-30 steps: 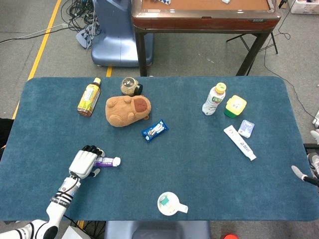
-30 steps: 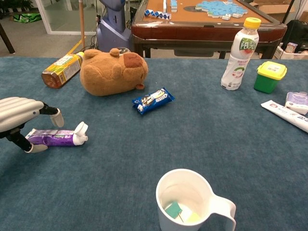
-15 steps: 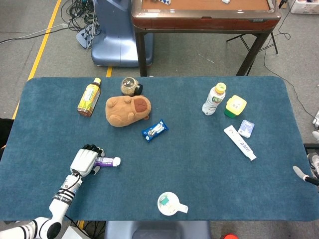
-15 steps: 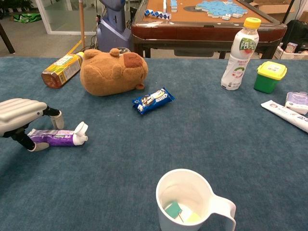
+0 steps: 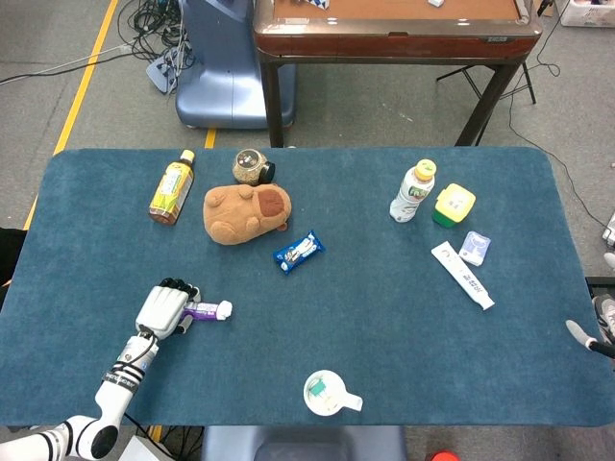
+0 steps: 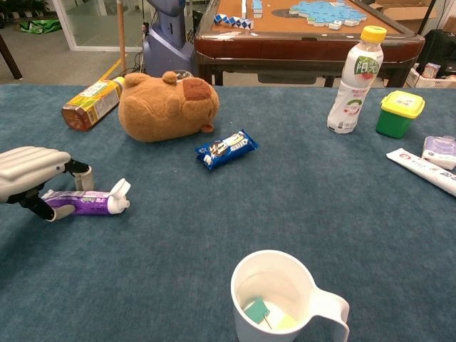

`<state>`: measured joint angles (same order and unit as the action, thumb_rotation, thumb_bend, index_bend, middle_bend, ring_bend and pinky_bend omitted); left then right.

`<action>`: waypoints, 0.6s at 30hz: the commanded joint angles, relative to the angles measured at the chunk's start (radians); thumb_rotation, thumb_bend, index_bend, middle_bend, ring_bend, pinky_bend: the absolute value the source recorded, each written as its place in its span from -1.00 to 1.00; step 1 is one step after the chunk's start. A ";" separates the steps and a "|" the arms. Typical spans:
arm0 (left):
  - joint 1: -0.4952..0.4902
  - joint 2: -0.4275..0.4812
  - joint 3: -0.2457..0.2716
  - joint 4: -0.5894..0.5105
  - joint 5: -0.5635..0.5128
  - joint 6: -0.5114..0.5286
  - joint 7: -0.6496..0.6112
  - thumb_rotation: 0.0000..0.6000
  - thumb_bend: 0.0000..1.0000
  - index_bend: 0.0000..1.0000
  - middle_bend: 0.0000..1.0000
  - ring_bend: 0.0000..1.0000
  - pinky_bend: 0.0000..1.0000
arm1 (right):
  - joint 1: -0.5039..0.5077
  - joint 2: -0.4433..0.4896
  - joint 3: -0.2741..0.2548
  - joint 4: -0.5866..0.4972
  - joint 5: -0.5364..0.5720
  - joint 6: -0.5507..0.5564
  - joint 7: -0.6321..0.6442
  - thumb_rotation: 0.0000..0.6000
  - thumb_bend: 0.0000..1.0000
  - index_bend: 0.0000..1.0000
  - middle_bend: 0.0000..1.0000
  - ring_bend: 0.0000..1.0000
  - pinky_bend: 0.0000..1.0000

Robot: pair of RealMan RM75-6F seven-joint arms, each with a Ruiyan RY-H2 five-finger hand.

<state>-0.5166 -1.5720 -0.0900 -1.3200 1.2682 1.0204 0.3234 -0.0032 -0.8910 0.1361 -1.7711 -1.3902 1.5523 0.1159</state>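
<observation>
1. Left hand [image 6: 32,171] sits over the purple tube [image 6: 84,202], fingers curled down on both sides, touching it.
2. Tube lies flat in the tabletop's [image 5: 384,317] left part, well in from the corner.
3. Right hand: only a tip [image 5: 577,333] shows at the right edge; its state is impossible to tell.

Left hand [image 6: 32,173] cut off by left frame edge in chest view; wrist and arm out of frame there. Tail end of purple tube [image 6: 82,203] hidden behind and under the fingers [image 6: 78,171]; contact between fingers and tube not resolvable. Same in head view: tube end [image 5: 205,310] covered by hand [image 5: 163,309]. Right hand barely in frame at right edge of head view, only a grey tip [image 5: 577,333] showing; pose unreadable. Toothpaste tube [image 6: 427,171] cropped by right edge in chest view. Jar [image 6: 184,74] almost wholly hidden behind plush toy [image 6: 167,105]. Print on blue snack packet [image 5: 298,252] too small to read. Contents of white cup [image 5: 327,393] indistinct from above.
</observation>
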 commanded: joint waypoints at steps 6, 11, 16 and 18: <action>0.003 -0.005 0.007 0.027 0.045 0.021 -0.093 1.00 -0.32 0.01 -0.02 -0.37 -0.50 | 0.000 0.006 0.001 -0.014 -0.006 0.005 -0.012 1.00 -0.59 -0.87 -0.79 -1.00 -0.89; 0.002 0.014 0.008 0.031 0.092 0.043 -0.185 1.00 -0.29 0.09 0.08 -0.30 -0.47 | 0.005 0.008 0.001 -0.030 -0.021 0.007 -0.035 1.00 -0.59 -0.87 -0.79 -1.00 -0.89; -0.019 0.054 -0.003 0.011 0.125 0.036 -0.267 1.00 -0.27 0.12 0.11 -0.28 -0.44 | 0.030 0.008 -0.005 -0.054 -0.067 -0.012 -0.072 1.00 -0.59 -0.87 -0.79 -1.00 -0.89; -0.031 0.077 -0.012 -0.011 0.136 0.031 -0.295 1.00 -0.27 0.12 0.11 -0.27 -0.43 | 0.049 0.007 -0.007 -0.069 -0.095 -0.028 -0.095 1.00 -0.59 -0.87 -0.79 -1.00 -0.89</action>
<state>-0.5356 -1.5139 -0.0933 -1.3135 1.3911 1.0560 0.0496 0.0301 -0.8835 0.1320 -1.8267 -1.4646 1.5378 0.0390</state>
